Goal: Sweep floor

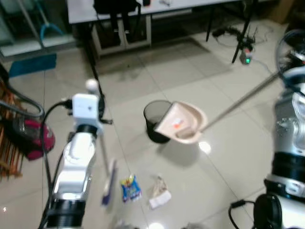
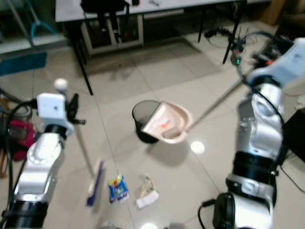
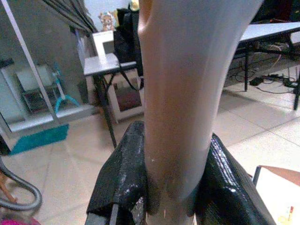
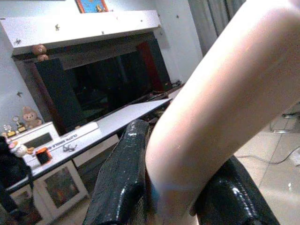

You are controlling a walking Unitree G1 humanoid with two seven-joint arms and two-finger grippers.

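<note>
My left gripper (image 3: 176,187) is shut on the pale broom handle (image 3: 183,93), held upright at my left. The broom's blue-bristled head (image 1: 109,183) hangs just above the tiles. My right gripper (image 4: 178,197) is shut on the long dustpan handle (image 1: 238,102). The beige dustpan (image 1: 183,121) hangs tilted over the rim of a black waste bin (image 1: 153,117), with an orange-marked sticker inside the pan. On the floor beside the broom head lie a blue and yellow wrapper (image 1: 130,187) and a crumpled white paper (image 1: 159,193).
A red vacuum cleaner (image 1: 28,136) with a grey hose stands at the far left. A white table (image 1: 119,7) with black legs runs along the back. A tripod with a green light (image 1: 245,55) and cables stand back right. A teal mat (image 1: 33,64) lies back left.
</note>
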